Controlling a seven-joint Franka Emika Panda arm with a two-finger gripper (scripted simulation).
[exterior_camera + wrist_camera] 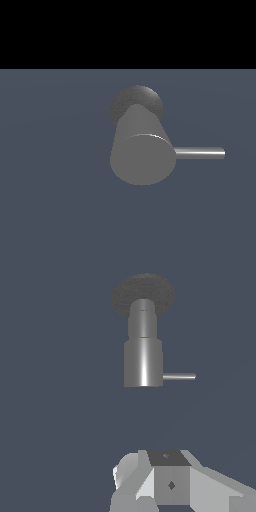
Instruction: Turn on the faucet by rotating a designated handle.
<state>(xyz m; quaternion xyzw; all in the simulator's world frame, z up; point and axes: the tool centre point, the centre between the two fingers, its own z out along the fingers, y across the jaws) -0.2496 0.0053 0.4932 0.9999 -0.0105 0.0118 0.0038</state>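
Standing on a flat blue-grey floor (50, 200), the faucet (142, 159) is a thick matte grey cylinder rising from a darker, rough-looking round dome base (136, 100). Exterior view: flat round end face turned toward the camera, a thin bright highlight along its upper rim. Wrist view shows the same faucet (143, 362) from the side: narrower neck near the dome base (143, 295), wider barrel below it, a vertical shine down the barrel.

Handle (200, 153): thin straight shiny silver rod, leaving the cylinder just behind the end face and pointing level toward the exterior view's right. Its inner end touches the body; its outer end hangs free. In the wrist view the handle (179, 376) juts sideways from the barrel's lower end, far slimmer than the body.

No containers seen anywhere.

Gripper (170, 486): only white and grey housing shows at the edge of the wrist view, well apart from the faucet, touching nothing. Fingertips out of frame; cannot tell whether released or clenched. Not seen in the exterior view.
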